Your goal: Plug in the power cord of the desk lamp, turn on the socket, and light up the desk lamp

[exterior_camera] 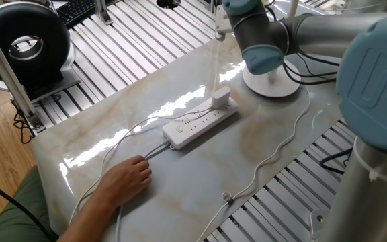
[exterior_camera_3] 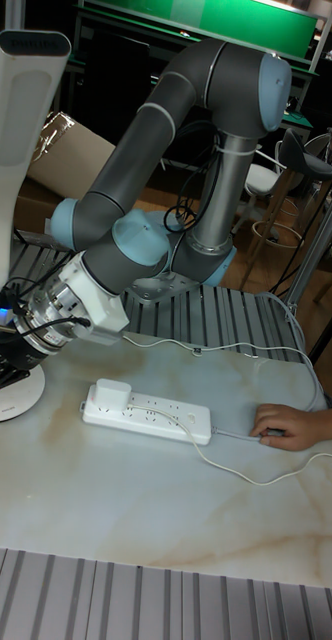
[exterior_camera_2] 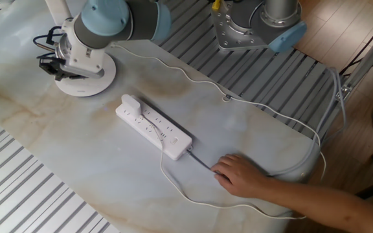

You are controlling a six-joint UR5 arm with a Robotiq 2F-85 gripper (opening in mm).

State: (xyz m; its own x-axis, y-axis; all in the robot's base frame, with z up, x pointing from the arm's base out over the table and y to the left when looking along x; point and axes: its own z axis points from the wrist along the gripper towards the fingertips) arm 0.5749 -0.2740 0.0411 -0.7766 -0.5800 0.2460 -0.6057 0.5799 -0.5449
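The socket (exterior_camera_2: 153, 127) lies flat near the middle of the counter (exterior_camera_2: 76, 168), with the power cord's (exterior_camera: 274, 153) boxy plug seated in the end nearest the desk lamp (exterior_camera_3: 14, 215). The lamp's round base stands by a far corner of the counter. The end effector (exterior_camera_3: 0, 362) hovers over that base, right at the pole; whether its fingers are spread or pressed together cannot be told. A person's hand (exterior_camera_2: 239, 176) rests on the socket's grey cable (exterior_camera_2: 201, 163).
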